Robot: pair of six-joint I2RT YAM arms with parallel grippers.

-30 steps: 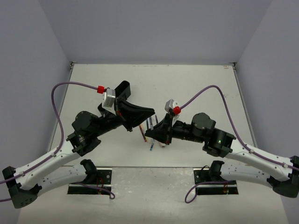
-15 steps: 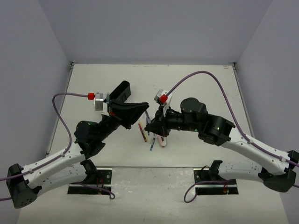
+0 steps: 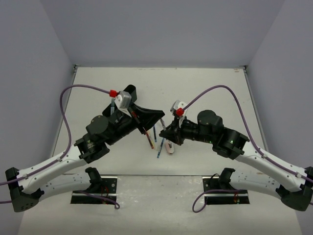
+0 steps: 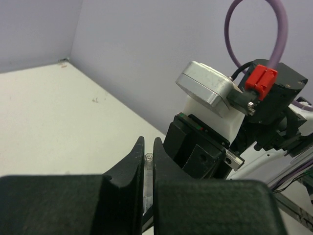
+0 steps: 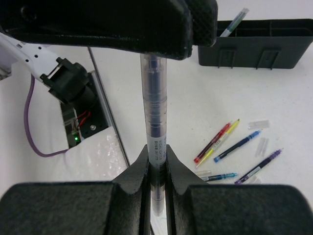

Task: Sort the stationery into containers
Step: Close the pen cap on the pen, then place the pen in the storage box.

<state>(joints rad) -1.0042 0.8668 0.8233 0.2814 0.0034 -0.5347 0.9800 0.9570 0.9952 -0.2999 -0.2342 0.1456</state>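
A dark blue pen point(image 5: 153, 112) with a clear barrel stands between both grippers. My right gripper point(image 5: 156, 152) is shut on its lower part. My left gripper point(image 5: 156, 54) is shut on its upper end, whose clear tip point(image 4: 148, 159) shows between the left gripper point(image 4: 148, 147) jaws. From above, the left gripper point(image 3: 157, 116) and right gripper point(image 3: 167, 133) meet over the table's middle. The black container point(image 5: 254, 41) holds one pen point(image 5: 234, 22); from above the container point(image 3: 128, 94) is partly hidden by the left arm. Loose stationery lies below: a red pen point(image 5: 211, 143), a yellow pen point(image 5: 222, 139) and a blue pen point(image 5: 238, 145).
A teal pen point(image 5: 220, 176), a purple pen point(image 5: 259, 166) and clear caps point(image 5: 258, 124) also lie on the white table. A pinkish eraser point(image 3: 169, 147) sits by the pens. The arm base plates point(image 3: 95, 188) line the near edge.
Both grippers, still joined on the pen, have shifted slightly right since half a second ago. The left wrist has turned. Neither gripper has opened.
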